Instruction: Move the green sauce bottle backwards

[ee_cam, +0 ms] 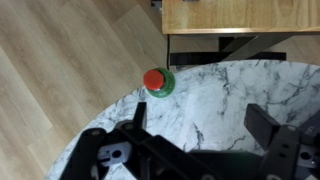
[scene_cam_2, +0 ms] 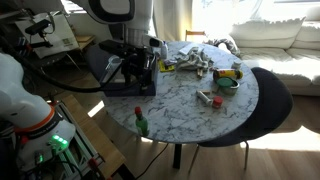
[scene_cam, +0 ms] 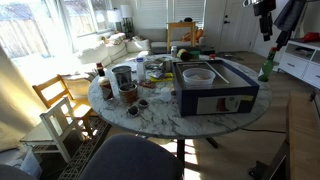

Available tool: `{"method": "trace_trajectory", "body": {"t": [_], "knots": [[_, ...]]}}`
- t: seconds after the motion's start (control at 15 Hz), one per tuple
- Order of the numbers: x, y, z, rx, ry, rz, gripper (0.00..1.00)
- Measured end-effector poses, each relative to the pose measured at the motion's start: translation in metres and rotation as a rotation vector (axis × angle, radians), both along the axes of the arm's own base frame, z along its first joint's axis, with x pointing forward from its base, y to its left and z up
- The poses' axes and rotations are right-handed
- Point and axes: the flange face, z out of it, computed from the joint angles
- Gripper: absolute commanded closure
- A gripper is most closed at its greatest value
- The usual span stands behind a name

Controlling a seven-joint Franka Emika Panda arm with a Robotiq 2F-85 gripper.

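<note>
The green sauce bottle (ee_cam: 157, 82) is small and bright green with a red cap. It stands upright on the marble table (ee_cam: 230, 90), close to the rounded edge. It shows in both exterior views (scene_cam_2: 141, 123) (scene_cam: 266, 68). My gripper (ee_cam: 200, 122) is open and empty. It hangs above the table with the bottle beyond its fingertips, off to one side and not between them. In both exterior views the gripper (scene_cam_2: 142, 80) (scene_cam: 265, 25) is above the bottle.
A big dark box (scene_cam: 215, 88) (scene_cam_2: 108, 65) takes up much of the table. A dark brown bottle with a red cap (scene_cam: 99, 72), a jar (scene_cam: 122, 77) and small clutter (scene_cam_2: 228, 78) stand further off. Chairs (scene_cam: 60, 100) (scene_cam_2: 272, 95) ring the table. A wooden cabinet (ee_cam: 240, 15) stands beyond the edge.
</note>
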Motion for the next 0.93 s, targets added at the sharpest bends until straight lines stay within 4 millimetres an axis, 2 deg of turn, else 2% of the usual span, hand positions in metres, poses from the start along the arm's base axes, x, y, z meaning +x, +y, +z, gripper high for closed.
{"method": "trace_trajectory", "body": {"t": [0.2,0.93], "knots": [[0.0028,-0.0051,-0.0087,0.003,0.017,-0.002,0.0],[0.005,-0.005,-0.008,0.0,0.016,0.002,0.0]]}}
